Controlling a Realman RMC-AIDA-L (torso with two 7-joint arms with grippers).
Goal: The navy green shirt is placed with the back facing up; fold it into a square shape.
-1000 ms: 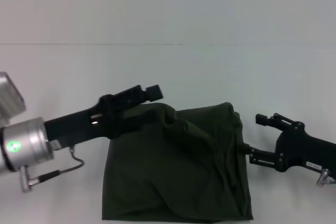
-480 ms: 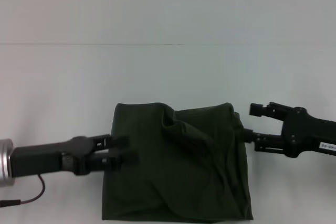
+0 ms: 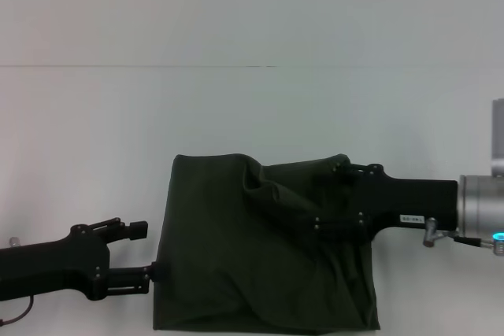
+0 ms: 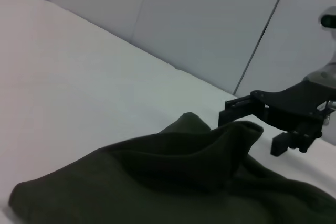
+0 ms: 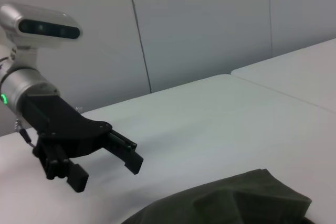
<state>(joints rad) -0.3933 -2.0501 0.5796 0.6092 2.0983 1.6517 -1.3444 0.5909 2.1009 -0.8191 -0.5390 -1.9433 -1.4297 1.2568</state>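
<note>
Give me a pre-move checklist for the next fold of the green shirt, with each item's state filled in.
1. Navy green shirt lies on the table, roughly square: ok.
2. Shirt surface smooth: not ok, ridges bunch near its far right corner.
3. Left end effector clear of the cloth: ok, beside the left edge, fingers spread.
4. Right end effector clear of the cloth: not ok, it reaches over the far right part.
5. Right end effector holding fabric: no.
6. Near hem fully in view: ok, it shows just above the picture's bottom edge.

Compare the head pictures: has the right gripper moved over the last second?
Yes. The right gripper has moved toward the robot's left, from the bare table beside the navy green shirt to over its crumpled right part.
</note>
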